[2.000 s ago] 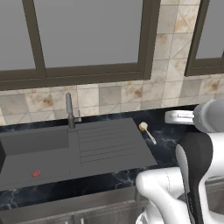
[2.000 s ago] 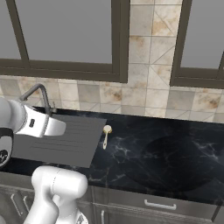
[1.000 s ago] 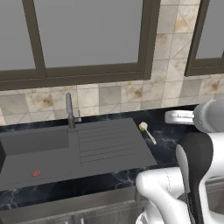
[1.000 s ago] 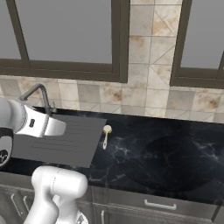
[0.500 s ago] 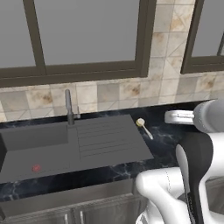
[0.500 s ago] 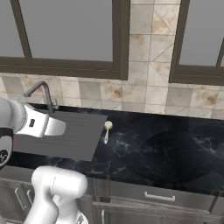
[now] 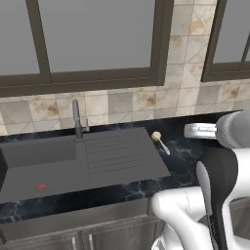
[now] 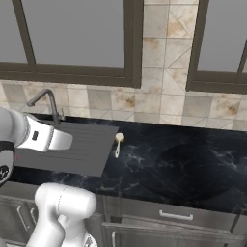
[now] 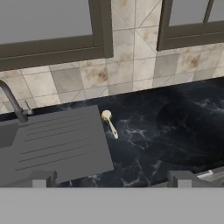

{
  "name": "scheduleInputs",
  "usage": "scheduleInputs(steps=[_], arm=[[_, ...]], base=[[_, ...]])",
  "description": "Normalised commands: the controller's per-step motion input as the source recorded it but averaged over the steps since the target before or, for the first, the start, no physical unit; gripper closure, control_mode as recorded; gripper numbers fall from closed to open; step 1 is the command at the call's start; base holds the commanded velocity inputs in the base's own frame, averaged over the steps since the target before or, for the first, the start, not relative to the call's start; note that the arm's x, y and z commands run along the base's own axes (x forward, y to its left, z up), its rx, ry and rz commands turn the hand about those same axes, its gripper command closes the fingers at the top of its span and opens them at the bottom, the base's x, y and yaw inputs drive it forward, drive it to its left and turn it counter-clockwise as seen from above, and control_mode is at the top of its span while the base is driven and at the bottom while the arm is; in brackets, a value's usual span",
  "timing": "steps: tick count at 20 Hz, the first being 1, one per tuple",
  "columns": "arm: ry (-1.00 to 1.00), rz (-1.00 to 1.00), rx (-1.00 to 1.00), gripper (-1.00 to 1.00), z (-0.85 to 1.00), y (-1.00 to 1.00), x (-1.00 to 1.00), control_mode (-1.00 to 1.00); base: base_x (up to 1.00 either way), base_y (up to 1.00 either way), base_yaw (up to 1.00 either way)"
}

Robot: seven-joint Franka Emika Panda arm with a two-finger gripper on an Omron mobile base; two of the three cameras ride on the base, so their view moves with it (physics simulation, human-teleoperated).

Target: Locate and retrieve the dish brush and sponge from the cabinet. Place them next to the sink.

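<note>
Hardly any change, that's the whole picture since a second ago: window frames, tiles and sink all sit almost where they were in both base views, so the base has not driven along the counter and the things themselves have stayed put. Up front, the gripper [image 9: 112, 181] shows in the hand view as two dark tips at the bottom, one at 7 o'clock and one at 5 o'clock, spread as wide as they go, nothing between them, touching nothing, well above the worktop. On to the sink [image 7: 34, 168]: dark grey basin at 9 o'clock in the left base view, ribbed drainboard [image 7: 117, 151] running off toward 3 o'clock, slim faucet [image 7: 76, 117] standing at the back edge. One small red spot [image 7: 40, 186] sits on the basin floor; what it is, too small to tell. Now the brush [image 7: 159, 141]: it lies flat on the black marble counter [image 8: 193, 164], just beside the drainboard's far corner, yellow head toward the tiled wall, white handle pointing back to the counter's front edge. From the right base view the brush [image 8: 118, 143] sits just off the drainboard's edge, just below centre; in the hand view the brush [image 9: 109, 123] lies dead centre, a touch toward 12.
</note>
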Motion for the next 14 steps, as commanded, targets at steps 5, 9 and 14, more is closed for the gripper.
scheduleInputs(steps=[5, 9, 14], arm=[[0.00, 0.00, 0.00, -1.00, 0.00, 0.00, 0.00, 1.00], [0.00, 0.00, 0.00, -1.00, 0.00, 0.00, 0.00, 1.00], [0.00, 0.00, 0.00, -1.00, 0.00, 0.00, 0.00, 1.00]], base=[[-0.09, 0.00, -0.26], [-0.05, 0.00, -0.46], [-0.01, 0.00, -0.47]])
